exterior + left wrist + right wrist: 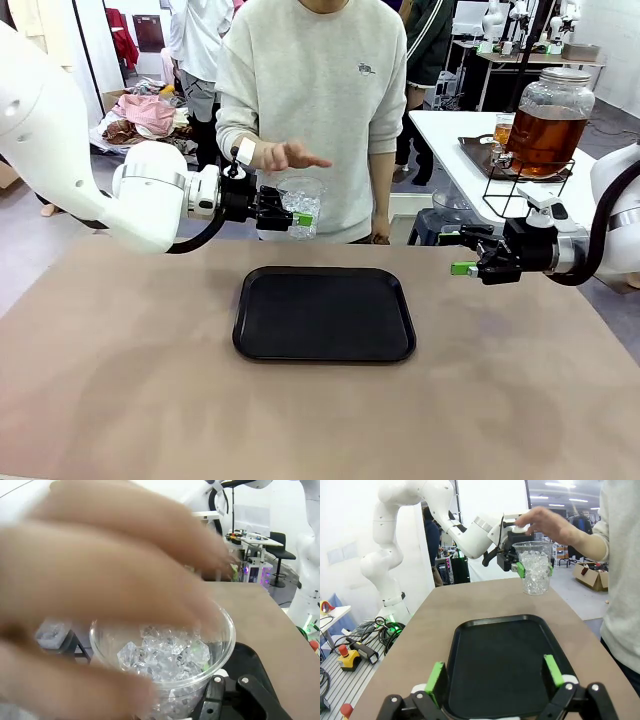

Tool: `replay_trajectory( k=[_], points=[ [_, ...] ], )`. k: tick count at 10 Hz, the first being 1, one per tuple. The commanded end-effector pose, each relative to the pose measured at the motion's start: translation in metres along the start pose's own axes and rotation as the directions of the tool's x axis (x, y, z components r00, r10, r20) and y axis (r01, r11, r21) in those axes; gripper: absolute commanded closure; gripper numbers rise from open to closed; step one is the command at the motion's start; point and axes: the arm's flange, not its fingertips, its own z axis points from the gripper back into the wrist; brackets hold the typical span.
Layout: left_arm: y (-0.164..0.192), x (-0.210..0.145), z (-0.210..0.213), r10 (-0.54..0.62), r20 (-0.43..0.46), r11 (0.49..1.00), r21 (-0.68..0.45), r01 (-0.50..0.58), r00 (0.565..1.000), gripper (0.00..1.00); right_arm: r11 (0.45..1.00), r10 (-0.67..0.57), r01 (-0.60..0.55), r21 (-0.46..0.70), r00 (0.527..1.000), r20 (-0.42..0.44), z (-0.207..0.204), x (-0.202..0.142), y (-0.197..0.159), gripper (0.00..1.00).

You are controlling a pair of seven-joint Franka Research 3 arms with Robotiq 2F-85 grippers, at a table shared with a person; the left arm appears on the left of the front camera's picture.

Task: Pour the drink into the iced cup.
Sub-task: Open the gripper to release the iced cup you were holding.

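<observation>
Front view, iced cup (300,208) clamped between left jaws, above table

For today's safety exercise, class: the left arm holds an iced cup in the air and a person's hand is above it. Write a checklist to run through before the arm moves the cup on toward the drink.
1. Left gripper shut on the iced cup: ok, green pads on both sides of it.
2. Cup upright, ice inside: ok.
3. Person's hand away from the cup: not ok, it hovers right above the rim.
4. Right gripper open and holding nothing: ok.
5. Drink dispenser filled: ok, amber liquid shows on the side table.
6. Black tray free as a set-down spot: ok.
</observation>
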Motion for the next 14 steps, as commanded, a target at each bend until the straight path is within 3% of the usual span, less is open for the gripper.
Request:
replay_trajectory(
  k=[1,14],
  points=[
    [-0.0016,0.0031,-0.0003,-0.003,0.003,1.000,0.001,0.003,1.000,0.38,1.000,0.007,-0.007,-0.003,1.000,-0.001,-0.0006,0.0030,-0.0008,0.00],
    [-0.0016,0.0031,-0.0003,-0.003,0.003,1.000,0.001,0.003,1.000,0.38,1.000,0.007,-0.007,-0.003,1.000,-0.001,-0.0006,0.0030,-0.0008,0.00]
  ],
)
